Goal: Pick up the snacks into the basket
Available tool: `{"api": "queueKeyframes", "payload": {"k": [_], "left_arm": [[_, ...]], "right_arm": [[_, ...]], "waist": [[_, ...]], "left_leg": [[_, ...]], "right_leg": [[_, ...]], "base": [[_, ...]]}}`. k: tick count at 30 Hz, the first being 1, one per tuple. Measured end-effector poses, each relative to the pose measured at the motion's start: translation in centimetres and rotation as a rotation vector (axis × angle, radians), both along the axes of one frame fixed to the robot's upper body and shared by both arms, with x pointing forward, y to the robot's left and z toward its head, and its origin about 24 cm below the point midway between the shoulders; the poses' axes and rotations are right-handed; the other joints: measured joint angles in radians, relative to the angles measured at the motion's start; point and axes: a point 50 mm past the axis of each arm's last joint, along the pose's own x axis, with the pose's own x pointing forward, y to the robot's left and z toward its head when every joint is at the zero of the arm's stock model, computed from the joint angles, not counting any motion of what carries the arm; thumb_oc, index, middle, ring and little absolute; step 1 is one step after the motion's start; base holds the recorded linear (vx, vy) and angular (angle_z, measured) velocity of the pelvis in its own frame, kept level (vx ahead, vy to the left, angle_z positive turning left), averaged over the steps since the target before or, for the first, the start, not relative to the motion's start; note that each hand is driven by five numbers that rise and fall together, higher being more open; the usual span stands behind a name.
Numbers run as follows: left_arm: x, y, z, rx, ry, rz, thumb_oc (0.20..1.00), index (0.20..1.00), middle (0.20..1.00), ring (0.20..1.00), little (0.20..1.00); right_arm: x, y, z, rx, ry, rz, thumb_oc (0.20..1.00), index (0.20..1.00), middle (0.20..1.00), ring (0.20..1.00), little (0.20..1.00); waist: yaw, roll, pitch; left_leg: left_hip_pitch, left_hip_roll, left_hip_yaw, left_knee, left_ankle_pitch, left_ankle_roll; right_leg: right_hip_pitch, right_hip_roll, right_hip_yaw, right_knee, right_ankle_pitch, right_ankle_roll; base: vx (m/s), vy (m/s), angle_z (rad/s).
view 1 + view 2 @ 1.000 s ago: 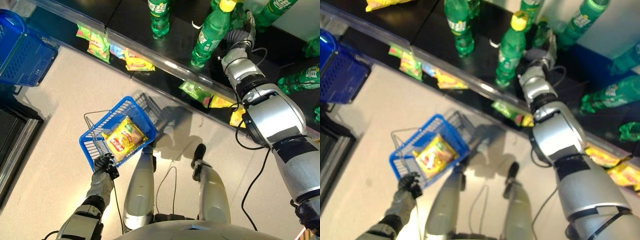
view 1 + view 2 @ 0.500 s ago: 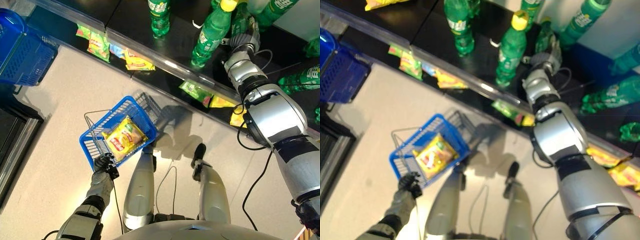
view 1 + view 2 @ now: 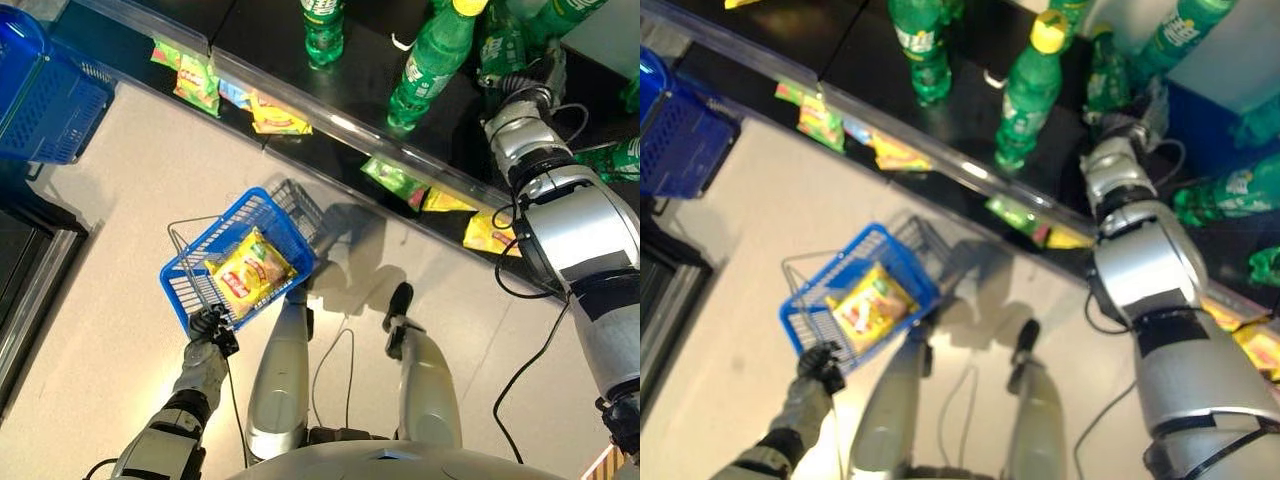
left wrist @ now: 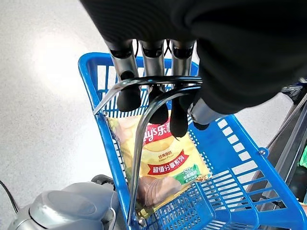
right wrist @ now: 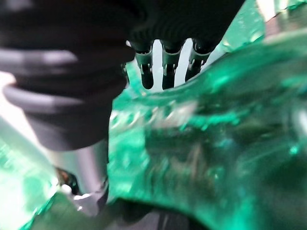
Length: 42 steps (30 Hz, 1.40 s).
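Green bottles standing on a dark shelf; a second blue basket at far left.

Bright overhead light glares off the pale floor and the shelf's clear front edge. Soft shadows fall beside the basket. Close green bottles blur completely.
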Motion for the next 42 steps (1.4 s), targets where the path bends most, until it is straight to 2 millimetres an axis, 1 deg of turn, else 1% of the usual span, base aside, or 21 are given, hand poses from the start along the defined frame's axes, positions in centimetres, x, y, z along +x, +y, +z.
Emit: {"api": "queueKeyframes", "payload": {"k": [5,17,28,34,35,36,37,38,41,42], "left_arm": [[0.2,-0.2,0.1,-0.002,-0.009,-0.011,0.200,0.200,0.200,0.200,0.200],[0.5,-0.4,0.4,-0.008,-0.029,-0.019,0.200,0.200,0.200,0.200,0.200],[0.6,-0.5,0.5,-0.018,-0.035,-0.019,0.200,0.200,0.200,0.200,0.200],[0.8,-0.5,0.6,-0.020,-0.053,-0.025,0.200,0.200,0.200,0.200,0.200],[0.8,-0.5,0.7,-0.020,-0.054,-0.026,0.200,0.200,0.200,0.200,0.200],[0.8,-0.5,0.6,-0.020,-0.054,-0.026,0.200,0.200,0.200,0.200,0.200],[0.8,-0.5,0.6,-0.022,-0.054,-0.026,0.200,0.200,0.200,0.200,0.200],[0.8,-0.5,0.7,-0.023,-0.055,-0.027,0.200,0.200,0.200,0.200,0.200],[0.9,-0.5,0.8,-0.026,-0.064,-0.033,0.200,0.200,0.200,0.200,0.200],[0.9,-0.5,0.8,-0.026,-0.068,-0.036,0.200,0.200,0.200,0.200,0.200]], "right_arm": [[0.0,0.0,0.0,0.061,-0.028,0.006,1.000,1.000,1.000,1.000,1.000],[0.0,-0.2,0.2,0.082,-0.049,0.011,1.000,1.000,1.000,1.000,1.000],[0.1,-0.1,0.2,0.009,-0.005,0.036,1.000,1.000,1.000,1.000,1.000],[0.0,-0.5,0.5,-0.091,0.039,0.045,1.000,1.000,1.000,1.000,1.000],[0.0,-0.6,0.5,-0.095,0.046,0.046,0.752,0.752,0.752,0.752,0.752],[0.0,-0.6,0.5,-0.106,0.055,0.049,0.567,0.567,0.567,0.567,0.567],[0.1,-0.5,0.5,-0.143,0.080,0.060,0.282,0.282,0.282,0.282,0.282],[0.1,-0.5,0.4,-0.150,0.089,0.065,0.200,0.200,0.200,0.200,0.200],[0.1,-0.8,0.7,-0.223,0.116,0.059,0.200,0.200,0.200,0.200,0.200],[-0.1,-1.2,0.9,-0.242,0.117,0.047,0.200,0.200,0.200,0.200,0.200]], "waist": [[0.001,0.010,0.005],[0.004,0.028,0.015],[0.003,0.028,0.015],[0.001,0.028,0.015],[0.002,0.028,0.015],[0.003,0.028,0.015],[0.003,0.027,0.015],[0.003,0.027,0.015],[0.003,0.026,0.014],[0.004,0.026,0.014]], "left_leg": [[0.000,0.000,0.000,0.000,0.000,0.000],[-0.001,-0.001,-0.001,0.000,0.000,0.000],[-0.003,-0.001,-0.003,0.000,0.000,0.000],[-0.020,-0.003,-0.019,0.002,0.000,0.000],[-0.021,-0.003,-0.022,0.002,0.000,0.000],[-0.021,-0.004,-0.023,0.002,0.002,-0.001],[-0.022,-0.004,-0.024,0.002,0.002,-0.001],[-0.022,-0.004,-0.025,0.002,0.003,0.000],[-0.030,-0.005,-0.030,0.003,0.006,-0.001],[-0.037,-0.005,-0.033,0.003,0.009,-0.001]], "right_leg": [[0.000,0.000,0.000,0.000,0.000,0.000],[-0.001,-0.001,0.000,0.003,-0.004,-0.005],[-0.004,-0.002,-0.002,0.005,-0.006,-0.006],[-0.012,0.000,-0.008,0.006,-0.007,-0.007],[-0.013,0.000,-0.008,0.006,-0.007,-0.007],[-0.012,0.000,-0.008,0.006,-0.007,-0.007],[-0.012,0.000,-0.008,0.007,-0.007,-0.007],[-0.013,0.000,-0.008,0.007,-0.007,-0.007],[-0.018,0.001,-0.010,0.010,-0.007,-0.008],[-0.024,0.001,-0.010,0.010,-0.007,-0.008]], "base": [[0.00,0.000,0.00],[0.00,0.000,0.00],[0.00,0.000,0.00],[0.00,0.000,0.04],[0.00,0.006,0.05],[0.00,0.000,0.00],[0.00,0.000,0.00],[0.00,0.000,0.00],[0.00,0.002,0.03],[-0.01,0.007,0.05]]}}
